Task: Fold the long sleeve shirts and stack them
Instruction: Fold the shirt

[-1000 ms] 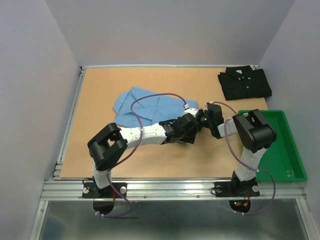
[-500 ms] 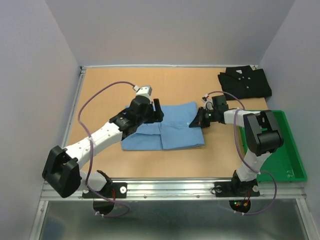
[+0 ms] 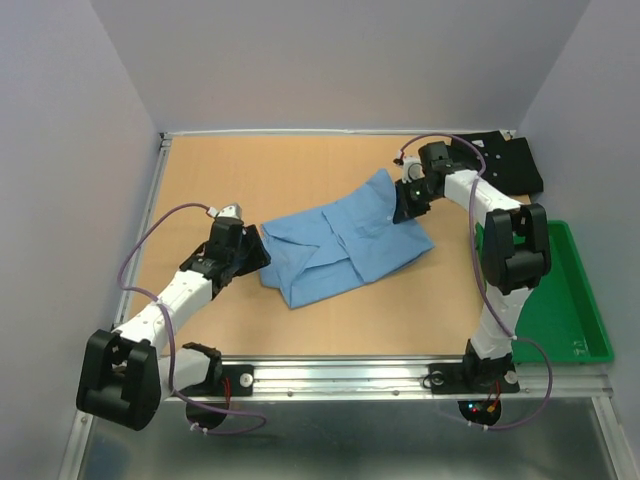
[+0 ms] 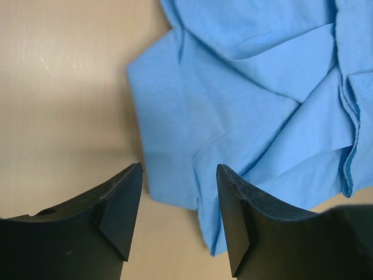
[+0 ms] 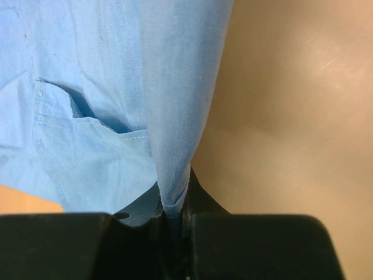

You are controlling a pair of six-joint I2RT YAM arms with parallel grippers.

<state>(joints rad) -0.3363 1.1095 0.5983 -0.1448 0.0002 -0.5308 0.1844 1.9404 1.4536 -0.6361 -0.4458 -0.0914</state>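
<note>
The light blue shirt (image 3: 345, 240) lies rumpled and slanted across the middle of the table. My right gripper (image 3: 405, 208) is shut on a fold at its far right edge; in the right wrist view the cloth (image 5: 116, 87) runs down into the closed jaws of that gripper (image 5: 173, 211). My left gripper (image 3: 257, 256) stands open at the shirt's left edge. From the left wrist, the shirt's (image 4: 250, 87) near corner lies below the gap of this gripper (image 4: 179, 204), ungripped. The folded black shirt (image 3: 515, 165) sits at the far right corner, partly hidden by my right arm.
A green plastic tray (image 3: 560, 290) stands at the right edge, beside the right arm's base. Grey walls close in the table on the left, right and far sides. Bare wood (image 3: 210, 180) shows left of the blue shirt.
My right gripper has dragged the blue shirt's edge toward the far right. The left gripper has drawn back to the left, off the cloth. The shirt has gone from squared to slanted and rumpled.
</note>
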